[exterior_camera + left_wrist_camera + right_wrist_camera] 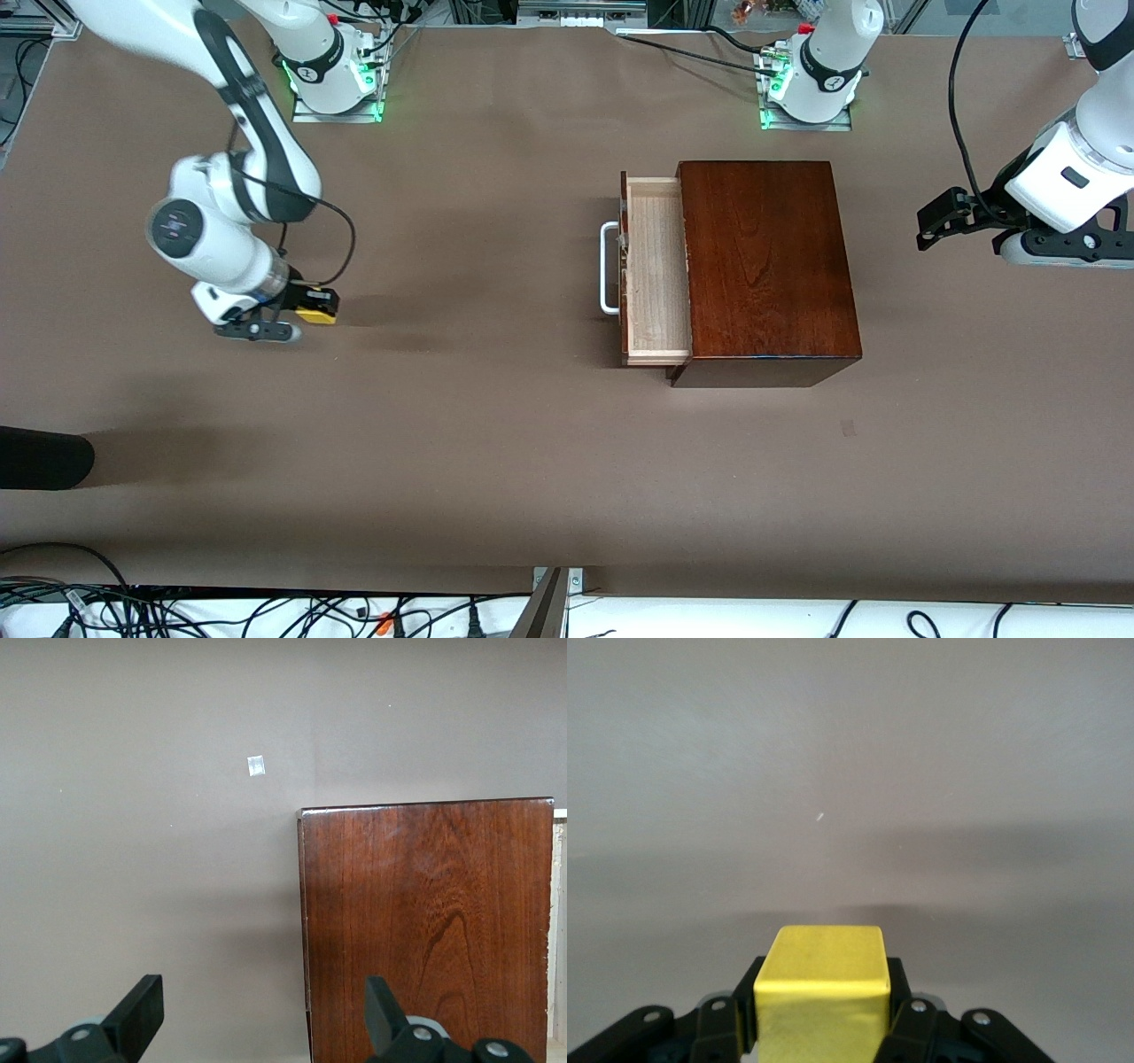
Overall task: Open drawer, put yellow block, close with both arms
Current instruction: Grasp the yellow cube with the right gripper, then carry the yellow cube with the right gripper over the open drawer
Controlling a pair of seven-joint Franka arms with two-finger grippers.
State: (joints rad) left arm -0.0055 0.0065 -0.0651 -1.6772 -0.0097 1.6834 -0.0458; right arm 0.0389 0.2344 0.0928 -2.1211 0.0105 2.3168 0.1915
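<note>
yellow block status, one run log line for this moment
drawer: open, empty | yellow block: gripped | right gripper: shut on block, above table | left gripper: open, waiting beside box

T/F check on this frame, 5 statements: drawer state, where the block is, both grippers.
1. The drawer is pulled partly out of the wooden box. True.
2. The yellow block lies inside the drawer. False: it sits between the fingers of the right gripper, up above the table at the right arm's end.
3. The right gripper is shut on the block. True.
4. The left gripper is clamped on the white handle. False: it is open and holds nothing, off the box's end away from the handle.
5. The drawer tray shows bare pale wood, nothing in it. True.
</note>
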